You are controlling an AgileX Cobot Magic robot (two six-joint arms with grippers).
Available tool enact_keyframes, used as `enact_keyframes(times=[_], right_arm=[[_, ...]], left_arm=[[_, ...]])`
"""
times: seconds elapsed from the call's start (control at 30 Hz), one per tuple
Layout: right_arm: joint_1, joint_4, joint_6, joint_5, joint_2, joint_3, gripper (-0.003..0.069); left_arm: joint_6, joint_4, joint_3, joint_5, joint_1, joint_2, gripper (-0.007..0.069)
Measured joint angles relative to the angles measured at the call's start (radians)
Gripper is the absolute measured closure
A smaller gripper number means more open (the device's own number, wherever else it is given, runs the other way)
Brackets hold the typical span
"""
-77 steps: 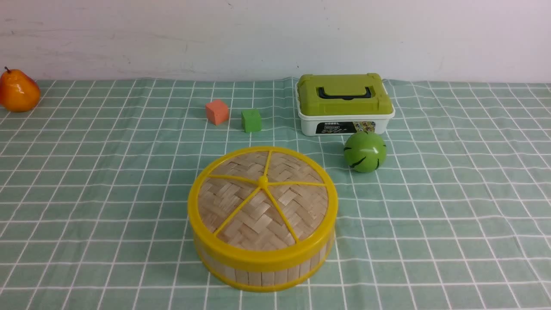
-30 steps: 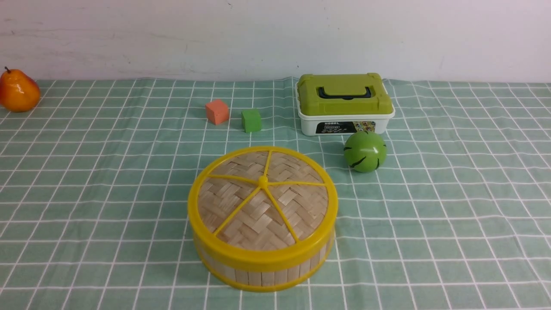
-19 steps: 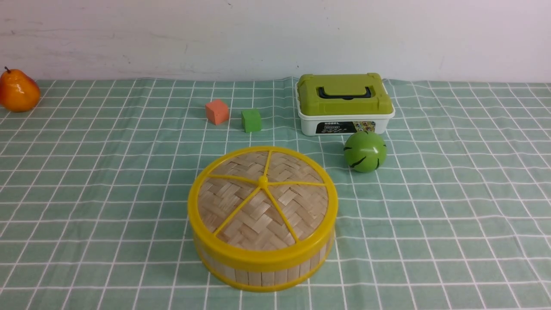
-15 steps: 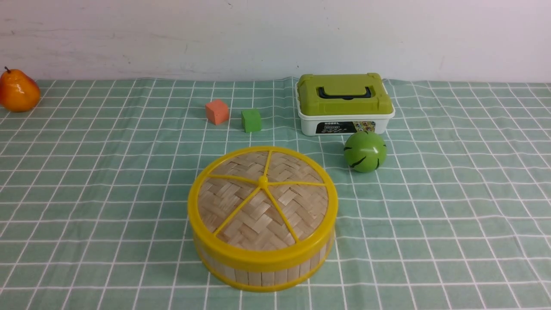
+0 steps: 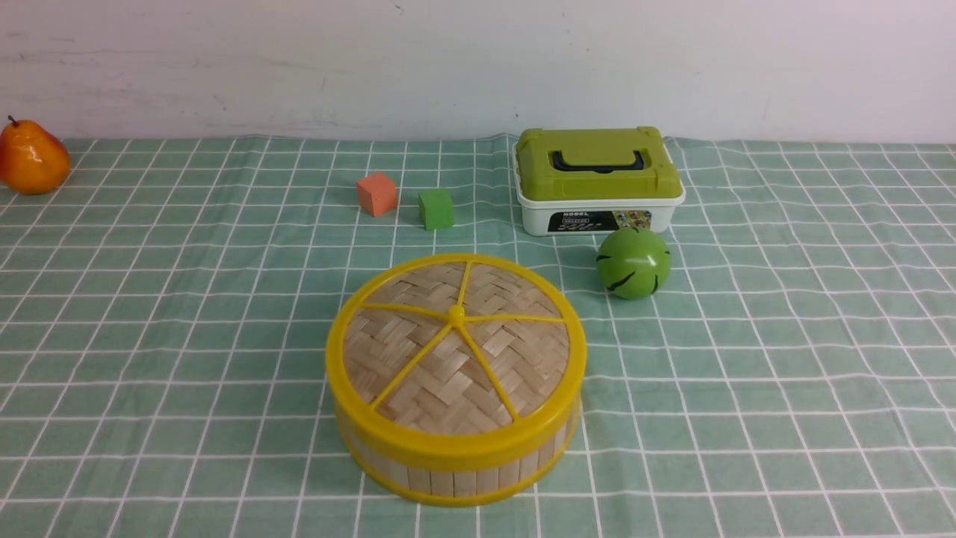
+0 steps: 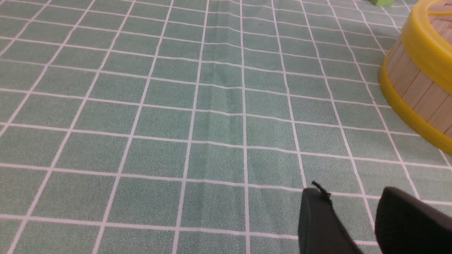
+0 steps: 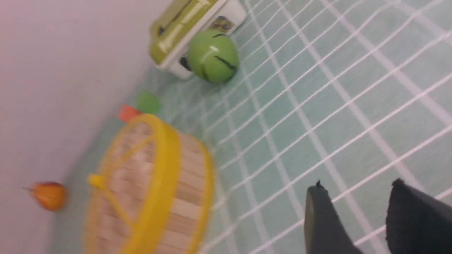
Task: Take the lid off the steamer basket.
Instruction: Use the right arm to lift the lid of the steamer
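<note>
The woven bamboo lid (image 5: 455, 347), with its yellow rim, spokes and small centre knob, sits closed on the steamer basket (image 5: 448, 471) in the middle of the checked cloth. Neither arm shows in the front view. In the left wrist view my left gripper (image 6: 351, 192) hovers open over bare cloth, with the basket wall (image 6: 418, 88) some way off. The right wrist view is blurred: my right gripper (image 7: 356, 187) is open over cloth, apart from the lid (image 7: 130, 180) and the basket (image 7: 187, 197). Nothing is between either pair of jaws.
Behind the basket stand an orange cube (image 5: 376, 194), a green cube (image 5: 436, 208) and a white box with an olive-green lid (image 5: 598, 179). A green ball (image 5: 633, 263) lies right of the basket. An orange pear (image 5: 30, 158) sits at the far left.
</note>
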Motion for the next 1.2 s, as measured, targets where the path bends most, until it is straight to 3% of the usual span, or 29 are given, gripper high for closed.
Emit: enact_keyframes(times=[0.13,0.47,0.63,0.67,0.7,0.87,0.93,1.0,1.2], right_arm=[[0.000,0.139,0.049,0.001,0.000,0.002,0.0418],[0.000,0.140,-0.026,-0.022,0.000,0.002,0.0418],[0.000,0.131,-0.220,0.008,0.002,-0.040,0.0431],[0.000,0.115,-0.306,0.030,0.035,-0.114,0.0467],[0.000,0.111,-0.316,0.030,0.041,-0.114,0.0473],[0.000,-0.040,-0.610,0.241,0.354,-0.474,0.0662],[0.000,-0.064,-0.663,0.298,0.426,-0.551,0.0673],[0.000,-0.098,-0.840,0.464,0.611,-0.759,0.0680],[0.000,-0.056,-1.153,0.788,0.992,-1.102,0.0675]], left_arm=[[0.000,0.000,0.000,0.000,0.000,0.000,0.0386],[0.000,0.000,0.000,0.000,0.000,0.000,0.0386],[0.000,0.000,0.000,0.000,0.000,0.000,0.0386],[0.000,0.000,0.000,0.000,0.000,0.000,0.0386],[0.000,0.000,0.000,0.000,0.000,0.000,0.0386],[0.000,0.000,0.000,0.000,0.000,0.000,0.0386],[0.000,0.000,0.000,0.000,0.000,0.000,0.0386],[0.000,0.000,0.000,0.000,0.000,0.000,0.0386],[0.000,0.000,0.000,0.000,0.000,0.000,0.0386]])
